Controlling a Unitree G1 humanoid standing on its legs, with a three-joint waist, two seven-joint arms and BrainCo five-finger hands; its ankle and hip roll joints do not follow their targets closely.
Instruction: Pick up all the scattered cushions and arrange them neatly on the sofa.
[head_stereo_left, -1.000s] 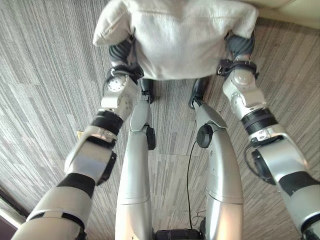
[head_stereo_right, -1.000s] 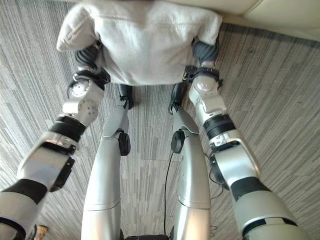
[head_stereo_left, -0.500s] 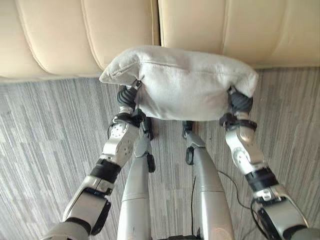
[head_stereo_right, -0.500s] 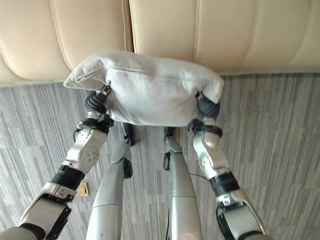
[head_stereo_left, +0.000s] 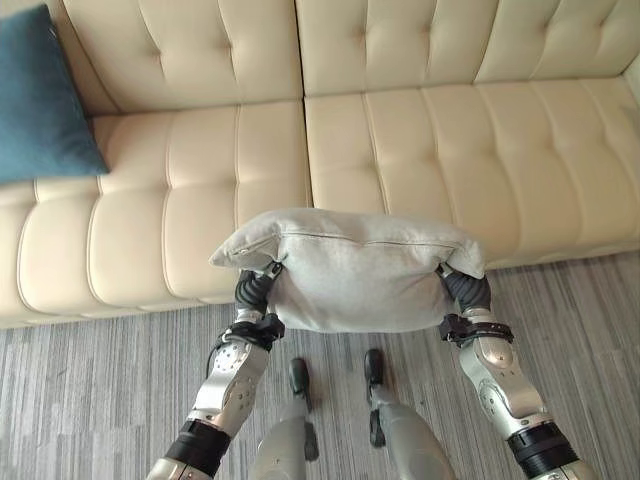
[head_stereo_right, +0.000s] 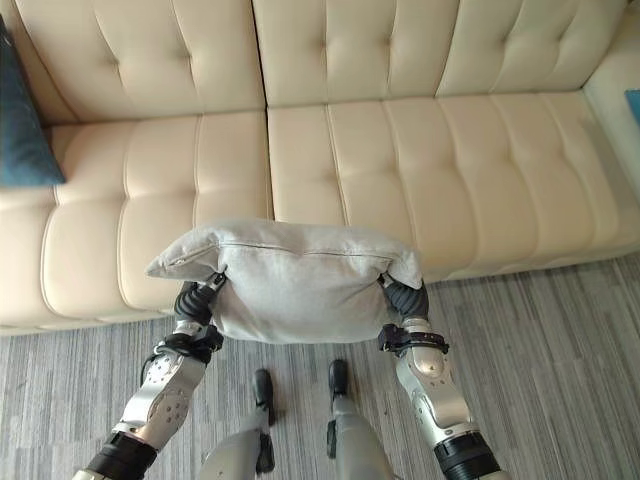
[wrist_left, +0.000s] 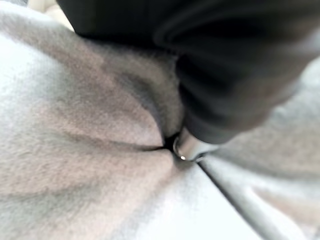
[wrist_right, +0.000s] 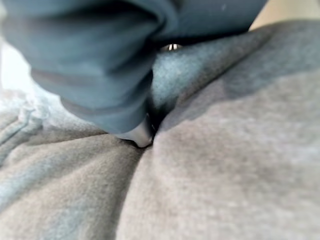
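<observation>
A light grey cushion (head_stereo_left: 360, 275) hangs in the air just before the front edge of the cream sofa (head_stereo_left: 420, 150). It is carried between my two hands. My left hand (head_stereo_left: 255, 290) is at the cushion's left end and my right hand (head_stereo_left: 468, 292) at its right end, both sunk behind the fabric. In the left wrist view the dark cover of my left hand (wrist_left: 225, 75) presses into the grey cushion (wrist_left: 75, 125). My right hand (wrist_right: 90, 65) digs into the cushion (wrist_right: 225, 165) the same way. A teal cushion (head_stereo_left: 40, 100) leans on the sofa's back at the far left.
The sofa has tufted back pads and wide seat pads, bare across the middle and right. Grey striped carpet (head_stereo_left: 90, 400) lies in front of it. A small teal patch (head_stereo_right: 633, 100) shows at the sofa's far right edge.
The camera has tilted up from the floor to the sofa. Both hands have carried the grey cushion almost straight up.
</observation>
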